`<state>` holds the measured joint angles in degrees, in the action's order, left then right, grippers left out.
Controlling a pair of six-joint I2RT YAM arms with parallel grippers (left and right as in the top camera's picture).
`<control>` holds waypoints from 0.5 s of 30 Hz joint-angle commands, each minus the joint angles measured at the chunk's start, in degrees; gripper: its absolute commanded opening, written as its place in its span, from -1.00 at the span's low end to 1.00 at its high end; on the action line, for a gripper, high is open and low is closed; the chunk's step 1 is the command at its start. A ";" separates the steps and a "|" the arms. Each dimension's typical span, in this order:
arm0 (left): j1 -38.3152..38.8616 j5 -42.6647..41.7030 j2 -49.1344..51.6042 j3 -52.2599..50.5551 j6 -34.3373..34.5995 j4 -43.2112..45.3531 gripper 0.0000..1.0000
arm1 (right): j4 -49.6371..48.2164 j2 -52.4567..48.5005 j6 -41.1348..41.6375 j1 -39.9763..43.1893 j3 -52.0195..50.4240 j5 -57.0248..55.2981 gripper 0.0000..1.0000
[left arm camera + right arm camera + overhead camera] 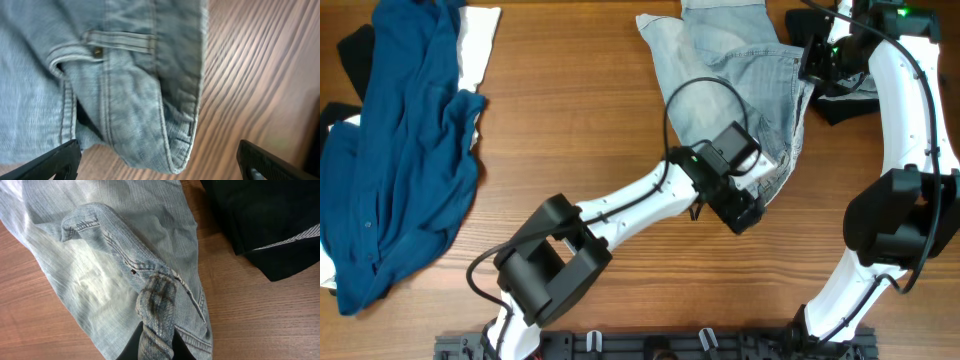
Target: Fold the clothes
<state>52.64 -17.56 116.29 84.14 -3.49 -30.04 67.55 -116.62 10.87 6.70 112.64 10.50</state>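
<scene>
1. Lying crumpled on the wooden table (620, 120), the jeans (740, 80) show a waistband and stitched seams.
2. The left gripper (157, 152) hovers over the jeans' near edge, fingers spread wide, holding nothing.
3. The right gripper (156, 339) pinches a bunched fold at the jeans' right side.
4. A black garment (260, 220) lies just right of the jeans; a dark blue shirt (410, 150) lies well to their left.

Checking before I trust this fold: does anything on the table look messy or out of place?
Yes. The jeans lie crumpled, not flat. A twisted ridge of denim is bunched up in the right gripper, and the waistband edge curls over itself under the open left gripper. A black garment sits close beside them.
</scene>
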 commanded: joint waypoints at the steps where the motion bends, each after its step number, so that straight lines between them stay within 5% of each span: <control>1: 2.23 6.99 1.22 -0.04 -16.65 -0.59 0.99 | -0.79 2.19 -0.24 0.13 -0.07 1.22 -0.91; 7: 2.64 8.52 5.40 -0.04 -19.52 3.67 0.96 | -0.96 2.19 -0.37 0.13 -0.07 1.22 -0.91; 10: 2.86 8.48 5.92 -0.04 -20.61 5.46 0.73 | -1.36 2.19 -0.24 0.13 -0.07 1.25 -0.91; 11: 2.86 8.48 6.64 -0.04 -20.57 5.68 0.47 | -1.42 2.19 -0.24 0.13 -0.07 1.25 -0.91; 12: 2.86 8.72 7.56 -0.04 -20.55 6.01 -0.42 | -1.42 2.19 -0.26 0.13 -0.07 1.22 -0.91; 13: 2.86 9.09 7.72 -0.04 -20.52 6.19 -0.87 | -1.40 2.19 -0.24 0.13 -0.07 1.22 -0.92; 15: 2.73 18.58 6.49 -0.02 -14.82 6.88 -0.92 | -2.08 2.19 -0.15 0.13 -0.07 1.25 -0.91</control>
<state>55.18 -8.56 122.61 84.09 -22.70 -23.90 66.78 -116.62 10.87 6.70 112.64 10.50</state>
